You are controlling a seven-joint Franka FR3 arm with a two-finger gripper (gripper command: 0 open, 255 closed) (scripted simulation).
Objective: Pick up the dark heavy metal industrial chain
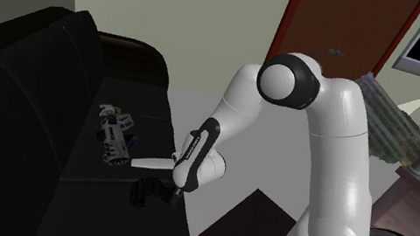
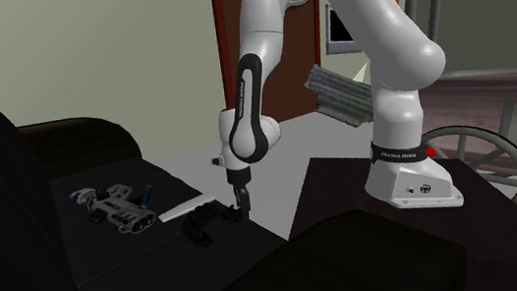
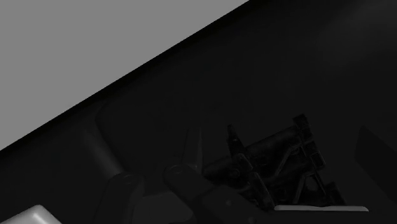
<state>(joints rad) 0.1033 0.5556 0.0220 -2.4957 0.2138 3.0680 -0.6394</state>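
Observation:
The dark chain (image 1: 147,191) lies bunched on the black sofa seat (image 1: 59,157), close to the seat's front edge. My black gripper (image 1: 176,190) points straight down at the end of the chain that is on the shoulder view's right, low over the cushion. From the second exterior view the gripper (image 2: 241,207) stands at the chain's (image 2: 205,220) right end, touching or almost touching it. The wrist view is dim, with the chain's links (image 3: 270,162) close in front of the hand. The chain rests on the cushion.
A flat white strip (image 1: 150,163) lies just behind the chain. Farther back on the seat is a white and grey gadget (image 1: 114,138) with blue bits. The sofa's backrest (image 1: 2,76) rises to the shoulder view's left. Grey floor (image 1: 211,202) lies beyond the seat's edge.

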